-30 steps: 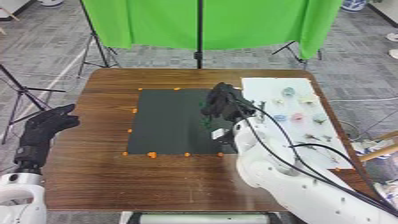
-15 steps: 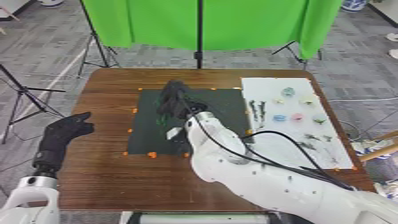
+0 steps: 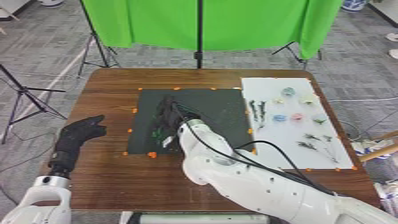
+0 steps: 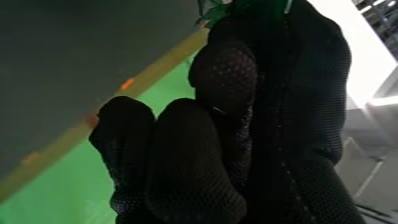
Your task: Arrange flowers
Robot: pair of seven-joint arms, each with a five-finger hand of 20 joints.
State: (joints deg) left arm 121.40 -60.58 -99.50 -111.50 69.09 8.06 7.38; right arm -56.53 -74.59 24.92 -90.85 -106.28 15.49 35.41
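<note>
Greenery [image 4: 211, 15]: pinched in the right hand [image 3: 166, 116], over the black mat [image 3: 213, 131]. Flowers [image 3: 280, 118]: on the white sheet [image 3: 266, 150], right of that hand. Brown worktop [image 3: 98, 185] borders the mat; green curtain [image 3: 253, 25] beyond. Left hand [image 3: 82, 131]: relaxed, over the worktop's left edge.
</note>
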